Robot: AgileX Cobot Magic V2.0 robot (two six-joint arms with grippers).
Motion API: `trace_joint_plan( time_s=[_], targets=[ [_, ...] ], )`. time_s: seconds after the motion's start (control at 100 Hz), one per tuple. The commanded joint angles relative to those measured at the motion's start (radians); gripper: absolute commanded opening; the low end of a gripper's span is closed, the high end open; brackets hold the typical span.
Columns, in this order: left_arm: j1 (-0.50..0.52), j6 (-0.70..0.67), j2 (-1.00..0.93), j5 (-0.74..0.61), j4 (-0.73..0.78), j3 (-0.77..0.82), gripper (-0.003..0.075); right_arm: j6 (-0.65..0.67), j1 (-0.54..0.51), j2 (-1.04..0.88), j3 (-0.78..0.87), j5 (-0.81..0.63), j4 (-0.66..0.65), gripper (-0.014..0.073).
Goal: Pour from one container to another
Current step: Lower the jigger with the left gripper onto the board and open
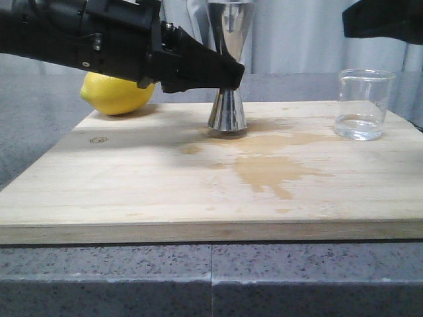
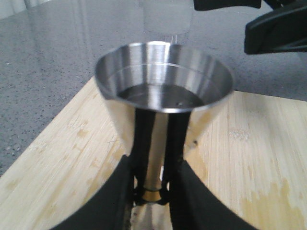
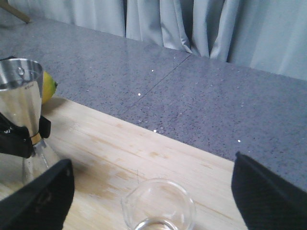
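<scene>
Left end effector (image 1: 228,71) is clenched on the waist of the steel jigger (image 1: 229,66), its black fingers (image 2: 144,143) pressing either side of the thin gold band; the jigger stands upright on the wooden board (image 1: 132,185) near the middle of its far edge, and the left wrist view shows liquid already lying in its upper cup; the right end effector (image 3: 148,191) hangs released above the glass beaker (image 1: 363,104), its fingers spread wide to either side and touching nothing; the beaker sits near the far right corner of the board, well apart from the jigger, with only a shallow pool left in its bottom; a lemon (image 1: 117,92) rests at the far left edge, behind the left arm; a tan wet stain (image 1: 274,165) spreads over the board in front of the jigger; the danger, as I judge it, lies in the narrow polished waist, where any tilt or jerk of the left arm would slop the filled cup onto the already wet wood; a careless descent of the right fingers could also knock the light beaker over on the damp surface.
</scene>
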Motion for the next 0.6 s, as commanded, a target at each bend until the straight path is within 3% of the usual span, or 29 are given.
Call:
trace_joint_plan(
  time_s=[0.0,0.59],
  targets=[
    [-0.001,0.029,-0.044,0.055,-0.063,-0.028,0.0020,0.003,-0.004,-0.037,-0.029,-0.019,0.001,0.0605],
    [0.005,0.036,-0.044,0.059,-0.066,-0.028,0.0020,0.003,-0.004,-0.050,-0.029,-0.006,-0.005,0.0605]
  ],
)
